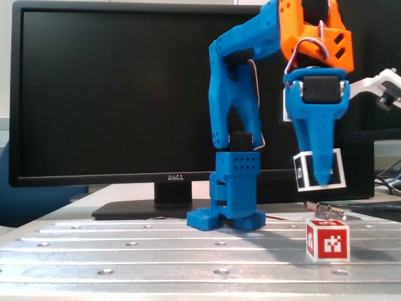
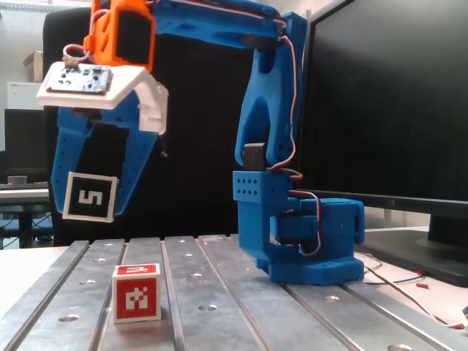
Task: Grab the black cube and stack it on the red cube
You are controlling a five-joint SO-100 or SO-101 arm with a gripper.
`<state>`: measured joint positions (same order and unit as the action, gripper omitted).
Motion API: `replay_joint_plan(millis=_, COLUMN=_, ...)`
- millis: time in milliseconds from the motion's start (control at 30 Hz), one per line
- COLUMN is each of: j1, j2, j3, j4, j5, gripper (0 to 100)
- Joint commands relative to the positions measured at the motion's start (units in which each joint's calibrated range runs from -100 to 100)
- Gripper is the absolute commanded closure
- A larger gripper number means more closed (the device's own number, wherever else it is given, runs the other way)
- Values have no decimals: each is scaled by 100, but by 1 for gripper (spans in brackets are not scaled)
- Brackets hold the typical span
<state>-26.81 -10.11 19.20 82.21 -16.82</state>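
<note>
The black cube (image 1: 304, 171) (image 2: 89, 196), white-bordered with a white "5" on one face, hangs in the air between the blue fingers of my gripper (image 1: 320, 175) (image 2: 89, 208), which is shut on it. The red cube (image 1: 328, 239) (image 2: 137, 292) with a white marker pattern rests on the metal table. In both fixed views the black cube hangs above the red cube, a little to its left, with a clear gap between them. One blue finger (image 1: 321, 144) covers the middle of the black cube in a fixed view.
The arm's blue base (image 1: 233, 199) (image 2: 303, 234) is bolted to the slotted aluminium table (image 1: 125, 251) (image 2: 234, 292). A large black monitor (image 1: 113, 94) (image 2: 395, 102) stands behind it. Loose red wires (image 2: 409, 281) and a small metal part (image 1: 330, 211) lie near the table's edge.
</note>
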Motion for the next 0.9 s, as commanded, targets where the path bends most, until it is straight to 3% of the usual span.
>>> replay_joint_plan(millis=0, j1=-312, j2=-59, j3=110, j4=-51, j5=35, gripper=84)
replay_joint_plan(millis=600, j1=-482, j2=-109, j3=698, j4=-59, j5=-17, gripper=84)
replay_joint_plan(millis=867, j1=-534, j2=-109, j3=852, j4=-239, j5=-285, gripper=84)
